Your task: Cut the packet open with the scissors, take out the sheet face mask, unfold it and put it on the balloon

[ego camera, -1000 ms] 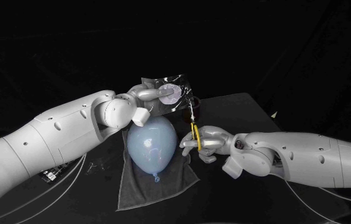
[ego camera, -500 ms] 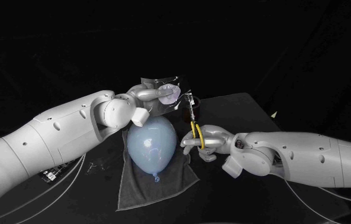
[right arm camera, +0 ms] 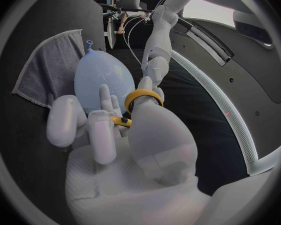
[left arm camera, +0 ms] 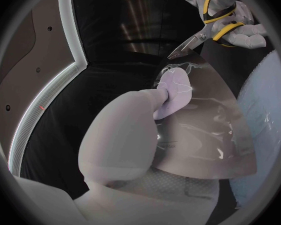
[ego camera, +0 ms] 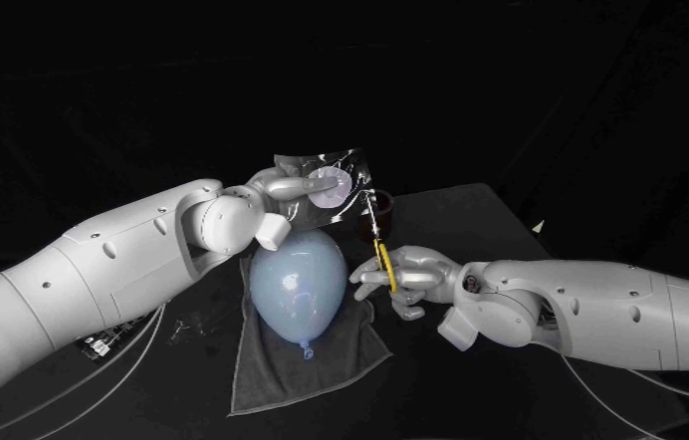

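The balloon [ego camera: 299, 283] lies on a grey cloth [ego camera: 309, 365] and is the biggest thing at risk — the scissors [ego camera: 379, 239] stand just beside its right flank, blades pointing up past its far end, so a slip of the right hand [ego camera: 409, 276], which grips the yellow loops, could prick it. Above the balloon's far end the left hand [ego camera: 288, 189] pinches the packet [ego camera: 328, 183] by one side only; the film looks limp, and I judge it may fold away from the blades rather than shear, or twist out of the pinch. A cut too far in from the edge could nick the sheet mask as well. The mask itself is hard to make out through the glossy film — a pale round patch [left arm camera: 176, 87] shows by the fingers [left arm camera: 147, 102], pad or label I cannot tell. Whether the blade tips, at the packet's right-hand edge, bite the film is too small to judge
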You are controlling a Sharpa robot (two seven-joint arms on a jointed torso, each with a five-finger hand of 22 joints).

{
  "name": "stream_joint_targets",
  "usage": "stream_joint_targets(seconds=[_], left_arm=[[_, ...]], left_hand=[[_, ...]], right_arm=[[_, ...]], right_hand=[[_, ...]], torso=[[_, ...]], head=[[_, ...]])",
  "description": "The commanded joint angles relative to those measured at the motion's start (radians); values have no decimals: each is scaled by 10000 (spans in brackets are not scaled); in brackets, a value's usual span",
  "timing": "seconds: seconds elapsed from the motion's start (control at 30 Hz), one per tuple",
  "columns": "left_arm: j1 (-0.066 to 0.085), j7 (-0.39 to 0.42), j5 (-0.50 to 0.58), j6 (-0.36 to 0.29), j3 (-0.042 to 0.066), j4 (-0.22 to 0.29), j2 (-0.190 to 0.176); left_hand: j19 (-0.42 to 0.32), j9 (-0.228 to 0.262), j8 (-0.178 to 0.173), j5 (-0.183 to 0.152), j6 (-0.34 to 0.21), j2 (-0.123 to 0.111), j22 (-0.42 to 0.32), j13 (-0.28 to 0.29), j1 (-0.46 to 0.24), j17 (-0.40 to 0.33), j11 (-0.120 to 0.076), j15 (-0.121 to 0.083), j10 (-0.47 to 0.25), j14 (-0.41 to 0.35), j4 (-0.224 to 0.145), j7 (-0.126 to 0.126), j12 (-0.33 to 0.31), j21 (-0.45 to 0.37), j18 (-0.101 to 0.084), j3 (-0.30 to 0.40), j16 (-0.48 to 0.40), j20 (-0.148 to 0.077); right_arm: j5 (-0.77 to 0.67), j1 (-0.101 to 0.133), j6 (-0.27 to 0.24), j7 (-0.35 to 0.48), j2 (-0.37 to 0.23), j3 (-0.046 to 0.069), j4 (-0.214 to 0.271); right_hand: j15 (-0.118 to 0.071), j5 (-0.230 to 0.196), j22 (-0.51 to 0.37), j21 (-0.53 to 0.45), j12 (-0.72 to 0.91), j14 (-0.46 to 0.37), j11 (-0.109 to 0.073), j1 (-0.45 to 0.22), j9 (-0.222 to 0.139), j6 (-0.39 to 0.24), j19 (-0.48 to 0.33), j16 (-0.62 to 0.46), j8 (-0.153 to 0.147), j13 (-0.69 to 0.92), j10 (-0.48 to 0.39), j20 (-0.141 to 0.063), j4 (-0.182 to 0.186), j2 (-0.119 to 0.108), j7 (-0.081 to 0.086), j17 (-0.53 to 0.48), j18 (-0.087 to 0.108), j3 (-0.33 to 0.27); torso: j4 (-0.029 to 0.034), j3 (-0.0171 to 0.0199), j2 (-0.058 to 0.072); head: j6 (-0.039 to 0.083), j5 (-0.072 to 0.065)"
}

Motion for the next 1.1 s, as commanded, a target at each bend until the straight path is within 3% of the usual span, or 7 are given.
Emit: stream_joint_targets(seconds=[0.03, 0.73, 0.93, 1.1], left_arm=[[1, 78, -231, 255, 6, 32, -17], [-14, 230, -688, 389, 0, 118, -41], [-19, 242, -680, 352, -1, 125, -51], [-22, 257, -659, 319, -1, 120, -54]], left_hand=[[81, 24, 34, 30, 53, 70, -3, -11, -28, -13, 5, 21, 83, 67, 2, -12, -64, 18, 165, 43, -41, 1], [82, 25, 35, 30, 54, 69, -3, -11, -31, -13, 5, 21, 84, 69, 0, -12, -64, 18, 165, 44, -41, 1], [82, 25, 35, 30, 54, 69, -3, -11, -31, -13, 5, 21, 84, 69, 0, -12, -64, 18, 165, 44, -41, 1], [82, 25, 35, 30, 54, 69, -3, -11, -31, -13, 5, 21, 84, 69, 0, -12, -64, 18, 165, 44, -41, 1]], right_arm=[[-12, 17, -93, 160, -15, 15, 37], [162, 195, -325, 222, -16, 46, 130], [278, 229, -418, 235, 34, 50, 79], [307, 236, -470, 182, 54, 51, 40]], right_hand=[[91, -19, 863, -197, -93, 572, 51, -109, -17, -196, -122, -78, -49, -121, -236, 42, -70, -38, 386, 507, 161, -265], [174, -17, 624, -651, -99, 507, 150, -230, -29, -472, -360, -158, -45, -401, -653, 124, -52, -82, 480, 303, 258, -248], [176, -20, 639, -565, 118, 516, 144, -217, 10, -310, -297, -144, 110, -469, -482, 141, -64, 16, 494, 320, 241, -245], [131, -19, 785, -188, 608, 556, 79, -143, 75, 358, -77, -87, 460, -512, 117, 119, -151, 173, 474, 414, 167, -270]], torso=[[0, 1, 2], [7, -7, 8], [3, -3, 5], [-1, -4, 0]], head=[[3, -6], [71, -64], [86, -63], [68, -57]])
